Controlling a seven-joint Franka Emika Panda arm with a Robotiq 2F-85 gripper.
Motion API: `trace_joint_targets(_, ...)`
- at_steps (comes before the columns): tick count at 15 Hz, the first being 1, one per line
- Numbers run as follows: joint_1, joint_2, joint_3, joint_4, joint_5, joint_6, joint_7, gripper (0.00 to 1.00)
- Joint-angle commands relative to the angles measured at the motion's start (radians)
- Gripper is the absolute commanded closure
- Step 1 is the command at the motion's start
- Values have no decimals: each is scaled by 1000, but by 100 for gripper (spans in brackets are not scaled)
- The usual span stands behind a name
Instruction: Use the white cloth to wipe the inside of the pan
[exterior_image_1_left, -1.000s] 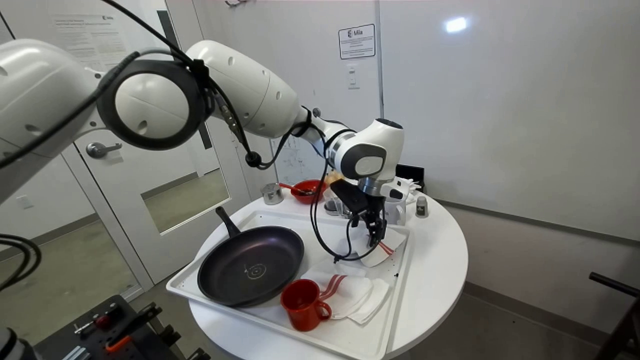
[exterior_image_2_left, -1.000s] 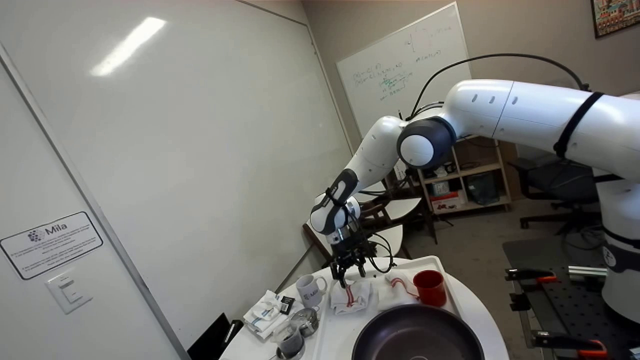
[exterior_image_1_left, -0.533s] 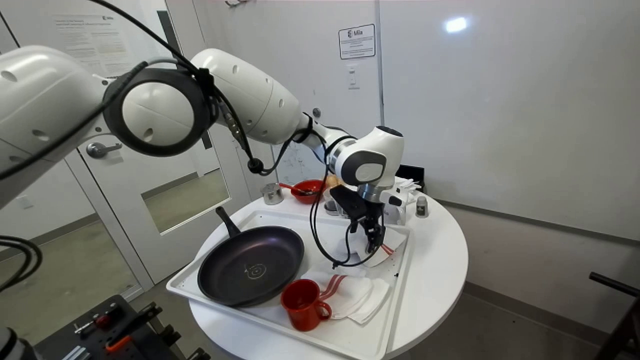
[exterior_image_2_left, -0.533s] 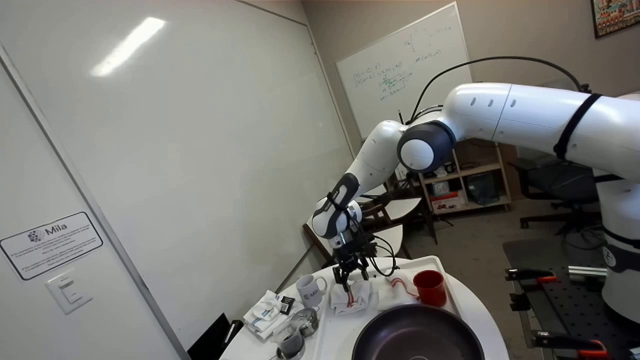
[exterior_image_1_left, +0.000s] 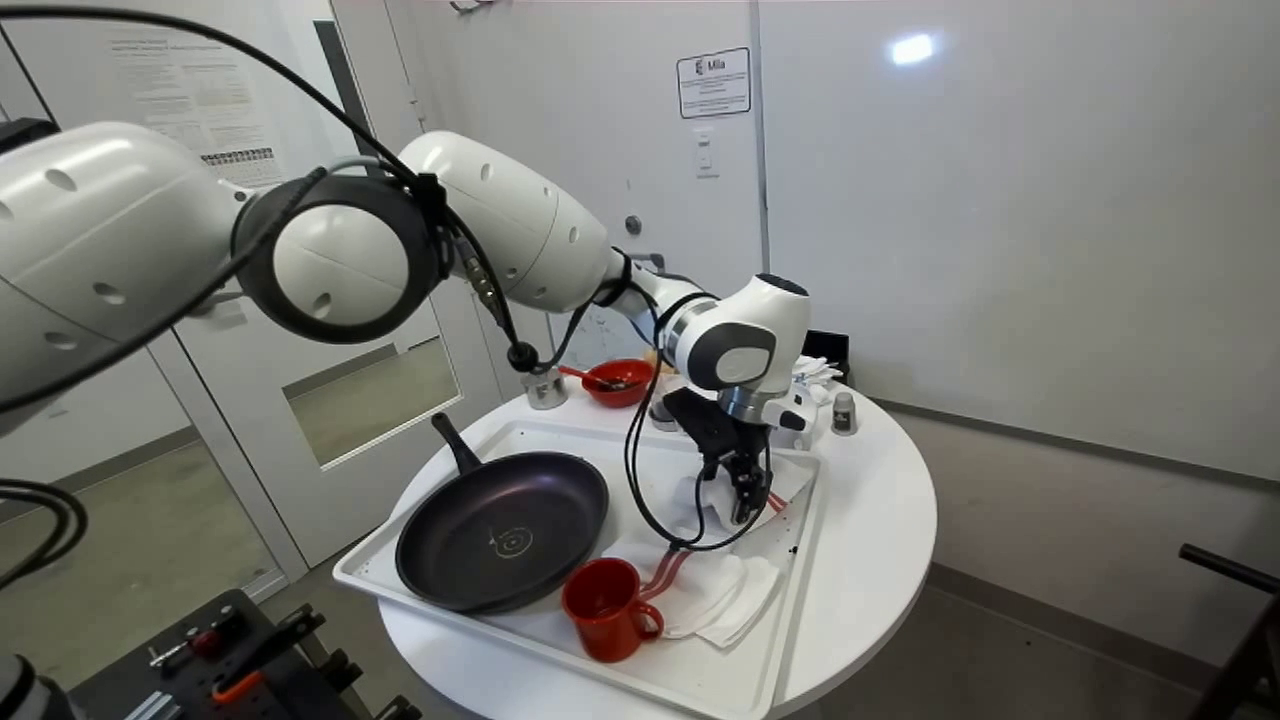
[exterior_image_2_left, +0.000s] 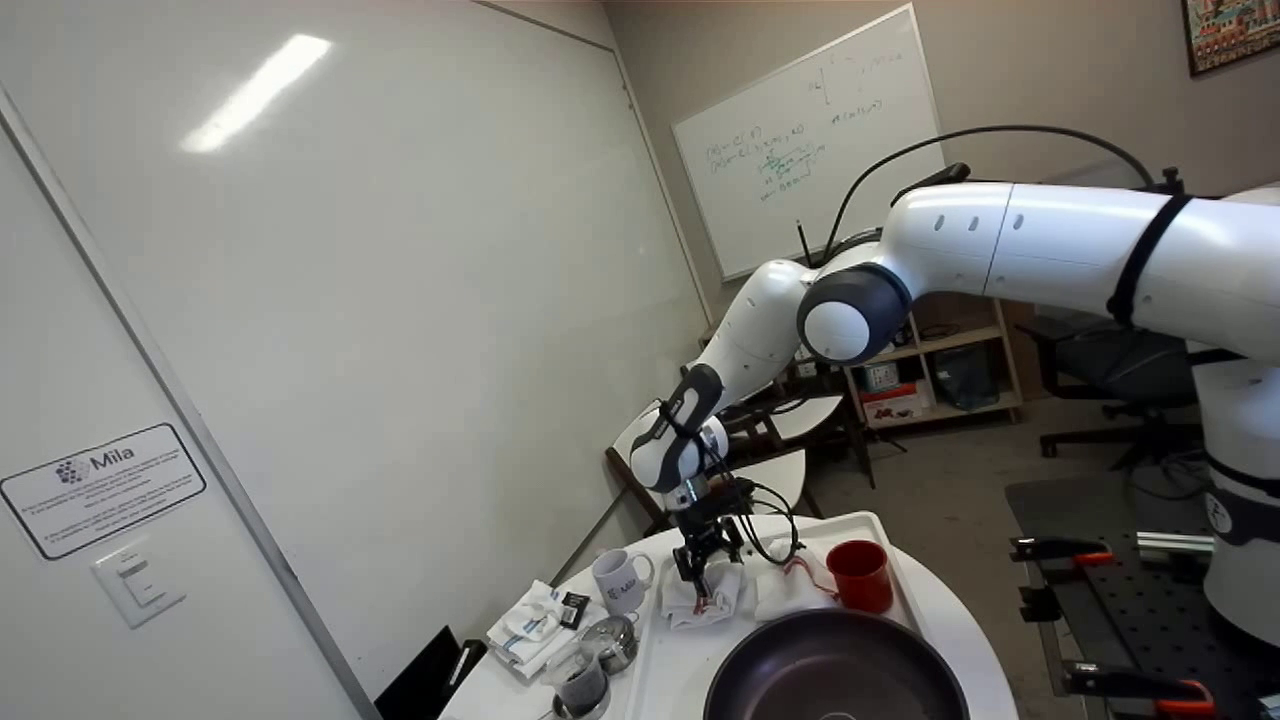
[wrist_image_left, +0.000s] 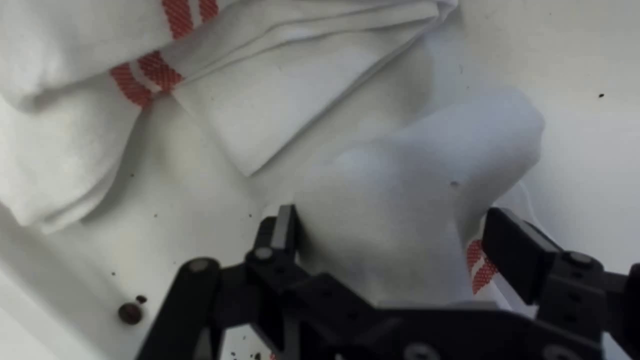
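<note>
A white cloth with red stripes lies crumpled on the tray in both exterior views (exterior_image_1_left: 797, 480) (exterior_image_2_left: 680, 602), and its raised folds fill the middle of the wrist view (wrist_image_left: 415, 155). My gripper (wrist_image_left: 393, 220) is open, with one finger on each side of that cloth. In both exterior views the gripper (exterior_image_1_left: 745, 508) (exterior_image_2_left: 717, 574) points down, low over the cloth; whether the fingers touch it is unclear. The black pan (exterior_image_1_left: 500, 530) (exterior_image_2_left: 835, 675) lies on the tray, its inside facing up. The arm and cables hide part of the cloth.
A second red-striped white cloth (exterior_image_1_left: 700, 595) (wrist_image_left: 60, 145) lies beside a red mug (exterior_image_1_left: 603, 612) on the white tray (exterior_image_1_left: 775, 552). A white mug (exterior_image_2_left: 620, 580), metal and glass cups (exterior_image_2_left: 612, 640), folded towels (exterior_image_2_left: 530, 628) and a red bowl (exterior_image_1_left: 618, 382) stand behind. Dark specks lie on the tray.
The arm has lowered, and my gripper has come down over the striped cloth. The pan, the mug and the second cloth have not moved.
</note>
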Motion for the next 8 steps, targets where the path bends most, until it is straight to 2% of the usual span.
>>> trace_joint_targets(1, -11, 48, 0, 86, -28, -45, 29, 33)
trace_joint_targets(8, -24, 73, -1, 131, -37, -73, 32, 86)
